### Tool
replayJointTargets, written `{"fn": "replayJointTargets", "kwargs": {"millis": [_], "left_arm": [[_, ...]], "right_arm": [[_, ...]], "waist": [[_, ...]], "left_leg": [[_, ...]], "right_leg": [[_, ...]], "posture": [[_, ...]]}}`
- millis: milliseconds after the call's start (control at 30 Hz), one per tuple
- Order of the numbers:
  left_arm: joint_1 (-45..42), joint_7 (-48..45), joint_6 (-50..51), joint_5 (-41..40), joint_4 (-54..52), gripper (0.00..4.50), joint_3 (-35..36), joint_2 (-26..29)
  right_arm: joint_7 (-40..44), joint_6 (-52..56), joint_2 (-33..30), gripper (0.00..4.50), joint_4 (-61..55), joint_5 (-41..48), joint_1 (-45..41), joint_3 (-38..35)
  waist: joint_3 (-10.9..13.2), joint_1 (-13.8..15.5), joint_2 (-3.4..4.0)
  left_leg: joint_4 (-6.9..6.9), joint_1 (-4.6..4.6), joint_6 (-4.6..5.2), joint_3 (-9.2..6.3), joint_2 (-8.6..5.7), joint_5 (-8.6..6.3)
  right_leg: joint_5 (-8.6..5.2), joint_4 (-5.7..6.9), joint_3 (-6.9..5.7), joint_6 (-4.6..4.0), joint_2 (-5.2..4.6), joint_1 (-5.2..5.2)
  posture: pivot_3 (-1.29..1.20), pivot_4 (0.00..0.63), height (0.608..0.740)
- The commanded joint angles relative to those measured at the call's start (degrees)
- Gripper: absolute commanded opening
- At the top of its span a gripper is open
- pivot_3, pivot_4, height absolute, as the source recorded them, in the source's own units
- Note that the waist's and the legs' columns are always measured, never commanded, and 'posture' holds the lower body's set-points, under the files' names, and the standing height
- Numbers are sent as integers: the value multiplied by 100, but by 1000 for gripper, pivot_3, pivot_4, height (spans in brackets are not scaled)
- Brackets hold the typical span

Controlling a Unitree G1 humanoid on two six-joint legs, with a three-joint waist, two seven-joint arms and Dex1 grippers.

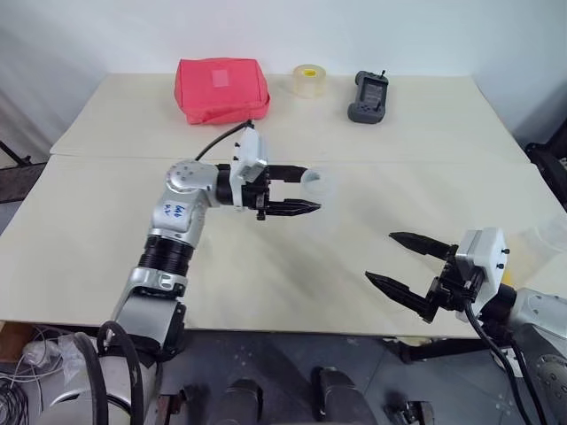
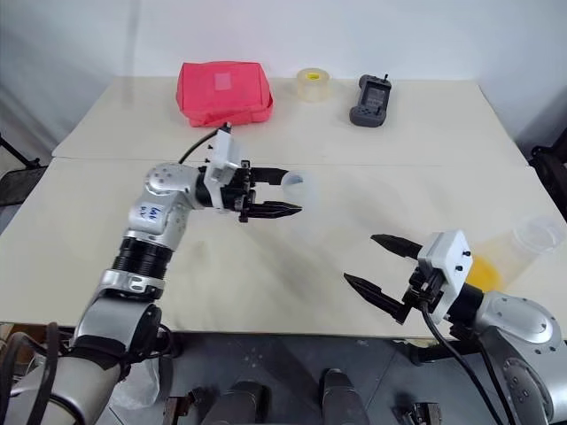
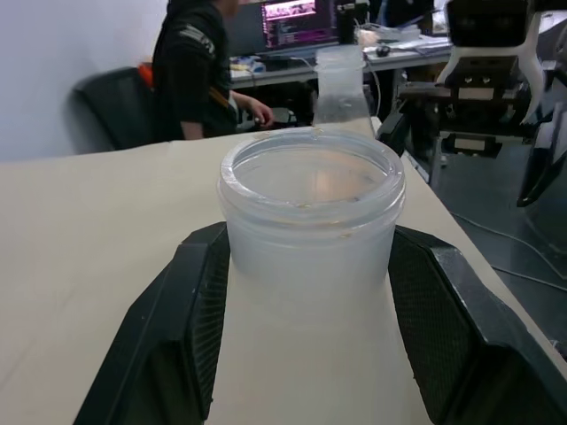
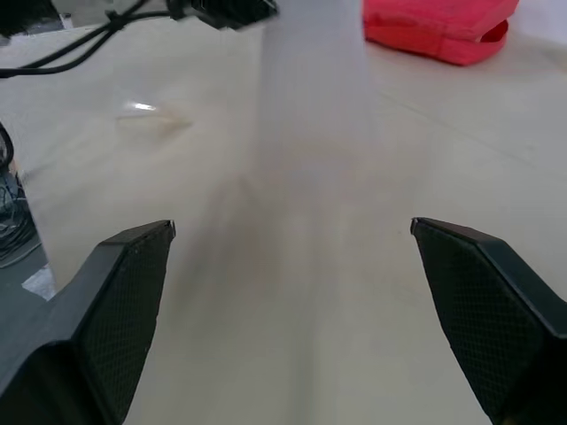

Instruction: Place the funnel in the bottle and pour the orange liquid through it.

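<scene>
My left gripper (image 1: 313, 188) is shut on the neck of the bottle, a clear one with a wide round rim, and holds it level above the middle of the table. In the left wrist view the bottle's neck sits between both black fingers, and its mouth is open. Past it stands the clear vessel with the orange liquid. My right gripper (image 1: 381, 257) hangs open near the table's front right, with nothing between its fingers. Behind it, at the right edge, the orange liquid (image 2: 485, 271) sits in a clear wide-mouthed vessel (image 2: 534, 235).
At the far side of the table lie a red pouch (image 1: 221, 88), a roll of tape (image 1: 309, 81) and a dark handheld device (image 1: 368, 96). A seam (image 1: 425, 163) runs across the tabletop. Beyond the table a person (image 3: 199, 71) sits at a desk.
</scene>
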Motion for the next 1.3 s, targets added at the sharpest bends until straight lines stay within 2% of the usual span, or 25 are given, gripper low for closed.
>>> {"fn": "replayJointTargets", "kwargs": {"millis": [33, 233, 433, 500, 667, 1067, 1300], "left_arm": [[-189, 354, -416, 110, 358, 2368, 90, -202], [-222, 466, -723, 310, 846, 2368, -7, -426], [-60, 266, -497, 316, 620, 2368, -148, -429], [-36, 433, -493, 382, 653, 3082, -155, -434], [33, 425, -388, 380, 536, 4473, -171, -392], [91, 398, -220, 329, 268, 4473, -125, -229], [139, 175, 245, 138, -85, 4473, -118, -103]], "right_arm": [[-62, -202, 31, 4500, -92, -2, 7, -236], [-239, -270, 117, 4500, -196, -12, 93, -242], [-361, -315, 135, 4500, -256, -5, 133, -267], [-383, -332, 130, 4500, -236, -35, 130, -254], [-353, -343, 102, 4500, -227, -36, 125, -236], [-45, -334, -36, 4500, -87, -37, 58, -254], [-42, -327, -27, 4500, -42, -63, -16, -232]], "waist": [[1, 7, -1], [2, 21, -3], [2, 17, -3], [2, 16, -3], [2, 19, -3], [2, 19, -3], [2, 13, -3]], "left_leg": [[0, 0, 0, 0, 1, 0], [1, -1, -3, -1, -2, 2], [1, -2, -2, -1, -4, 1], [1, -2, -2, -1, -3, 1], [1, -1, -3, -1, -3, 2], [2, -1, -2, -2, -3, 2], [2, -1, -2, -1, -2, 1]], "right_leg": [[0, 0, 0, 0, 0, 0], [0, 0, -1, 1, -3, -1], [1, 0, -1, 3, -1, -1], [1, 1, 0, 3, -1, -1], [1, 1, 0, 3, -1, -1], [1, 1, -1, 3, -1, 0], [2, 3, -1, 3, -2, 0]], "posture": [[0, 150, 740], [0, 150, 740], [0, 150, 740], [0, 150, 740], [0, 150, 740], [0, 150, 740], [0, 150, 740]]}}
